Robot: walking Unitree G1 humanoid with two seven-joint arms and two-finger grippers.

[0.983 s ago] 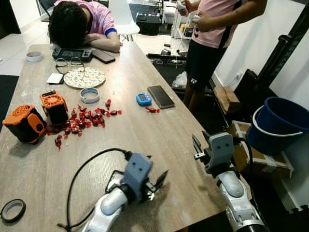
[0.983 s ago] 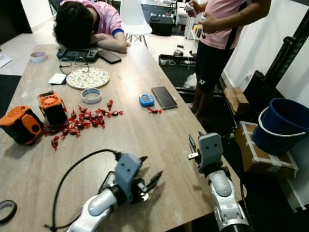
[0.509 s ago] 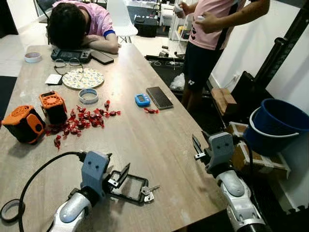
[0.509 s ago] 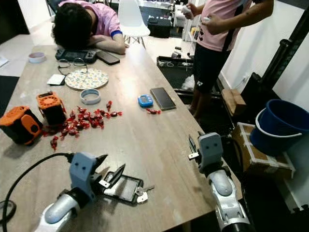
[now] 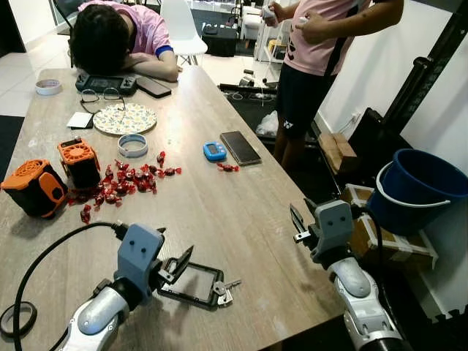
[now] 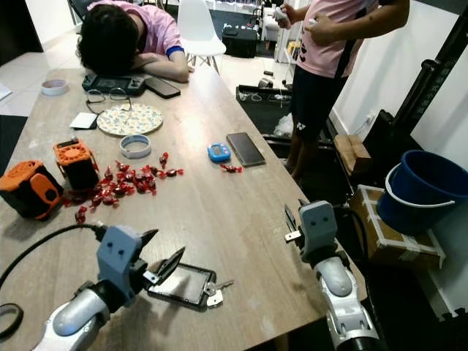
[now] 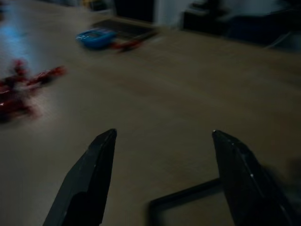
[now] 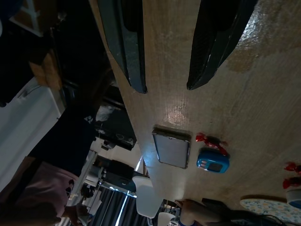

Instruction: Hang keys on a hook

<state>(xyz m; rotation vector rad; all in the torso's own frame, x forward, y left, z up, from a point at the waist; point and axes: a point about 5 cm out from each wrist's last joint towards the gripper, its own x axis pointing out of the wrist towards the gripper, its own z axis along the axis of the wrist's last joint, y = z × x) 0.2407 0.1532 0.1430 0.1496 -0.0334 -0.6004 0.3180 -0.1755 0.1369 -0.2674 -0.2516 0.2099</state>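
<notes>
One bunch of keys (image 5: 224, 290) is lying on the near table (image 5: 234, 212), attached to a black frame (image 5: 191, 281). Since half a second ago the left gripper (image 5: 174, 265) has barely moved, hovering spread and empty over the frame's left edge; grasping is still pending. Right gripper (image 5: 300, 221) is idling unclenched by the table's right edge, with bare wood between.

The keys (image 5: 225, 290) are a small bunch of silvery metal keys lying flat on the wooden worktop (image 5: 219, 205), close to its near edge. They are joined to a black rectangular frame-like tag (image 5: 191, 283) with rounded corners, which also lies flat, the keys splayed out from the corner of it that points toward the worktop's right edge.
</notes>
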